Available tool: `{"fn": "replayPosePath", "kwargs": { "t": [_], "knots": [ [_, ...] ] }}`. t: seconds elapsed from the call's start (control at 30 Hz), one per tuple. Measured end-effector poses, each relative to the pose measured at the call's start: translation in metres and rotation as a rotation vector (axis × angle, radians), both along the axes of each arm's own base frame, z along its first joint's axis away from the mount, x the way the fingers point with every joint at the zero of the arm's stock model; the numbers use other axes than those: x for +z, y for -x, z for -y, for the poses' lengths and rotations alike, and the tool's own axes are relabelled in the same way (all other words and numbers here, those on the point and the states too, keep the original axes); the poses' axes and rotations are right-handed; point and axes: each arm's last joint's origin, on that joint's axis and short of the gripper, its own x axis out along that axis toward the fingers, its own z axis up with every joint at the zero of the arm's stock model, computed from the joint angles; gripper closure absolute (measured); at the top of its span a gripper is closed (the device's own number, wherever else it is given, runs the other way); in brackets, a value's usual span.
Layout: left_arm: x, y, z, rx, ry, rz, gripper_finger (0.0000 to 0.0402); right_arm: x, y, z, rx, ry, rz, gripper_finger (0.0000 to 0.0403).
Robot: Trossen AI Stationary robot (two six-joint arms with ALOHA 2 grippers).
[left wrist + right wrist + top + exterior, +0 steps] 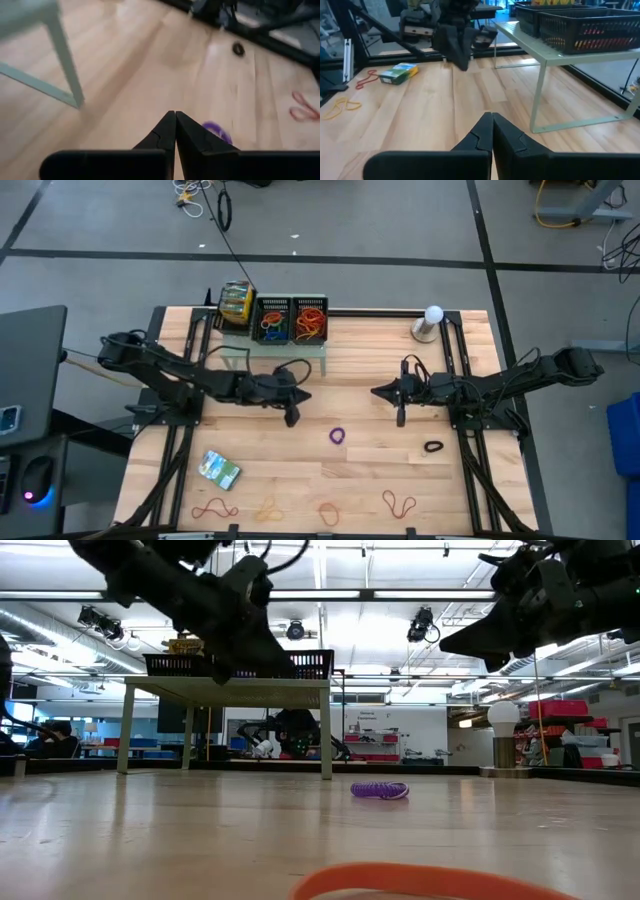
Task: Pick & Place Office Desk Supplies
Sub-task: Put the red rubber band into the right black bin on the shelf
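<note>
Sitting on the shelf [285, 352], two mesh trays [290, 319] hold rubber bands [310, 325]; both claws closed, empty.

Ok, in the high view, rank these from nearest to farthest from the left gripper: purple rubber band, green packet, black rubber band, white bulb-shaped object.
1. Purple rubber band, just right of the left gripper, toward the front.
2. Green packet, front-left of it.
3. Black rubber band, across on the right side.
4. White bulb-shaped object, at the back right, near the table's rear edge.

Wooden table [370, 470] with scattered rubber-band loops [338, 436], a packet [219, 469], pale-green shelf [275, 348], lamp [431, 323].
</note>
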Motion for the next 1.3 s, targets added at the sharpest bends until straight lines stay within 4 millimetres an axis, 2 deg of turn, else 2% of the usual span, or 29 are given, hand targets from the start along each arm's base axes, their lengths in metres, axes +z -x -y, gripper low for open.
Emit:
{"fn": "replayPosePath", "kwargs": {
  "t": [0.1, 0.23, 0.33, 0.43, 0.53, 0.63, 0.9, 1.03, 1.3],
  "knots": [
    [0.000, -0.003, 0.012, -0.053, -0.013, -0.091, 0.0391, 0.000, 0.000, 0.000, 0.015, 0.011, -0.005, 0.0398],
    [0.012, -0.002, 0.035, -0.144, -0.030, -0.243, 0.0395, 0.000, 0.000, -0.001, 0.029, 0.018, -0.007, 0.0400],
    [0.027, 0.003, 0.058, -0.193, -0.006, -0.343, 0.0381, 0.000, 0.000, -0.001, 0.029, 0.026, -0.008, 0.0399],
    [0.029, 0.012, 0.083, -0.198, 0.046, -0.458, 0.0359, 0.000, 0.000, -0.001, 0.027, 0.027, -0.007, 0.0395],
    [0.025, 0.018, 0.110, -0.217, 0.081, -0.557, 0.0338, 0.000, 0.000, 0.000, 0.019, 0.029, -0.007, 0.0394],
    [0.012, 0.024, 0.137, -0.261, 0.090, -0.675, 0.0323, 0.000, 0.000, 0.000, -0.006, 0.033, -0.004, 0.0393],
    [-0.012, 0.046, 0.202, -0.408, 0.215, -0.894, 0.0307, 0.000, 0.000, 0.001, -0.012, 0.035, -0.007, 0.0393],
    [-0.015, 0.058, 0.221, -0.402, 0.275, -0.938, 0.0307, 0.000, 0.000, 0.001, -0.012, 0.035, -0.006, 0.0392],
    [-0.033, 0.076, 0.241, -0.279, 0.408, -1.077, 0.0307, 0.000, 0.000, 0.001, -0.011, 0.035, -0.006, 0.0392]
  ]
}}
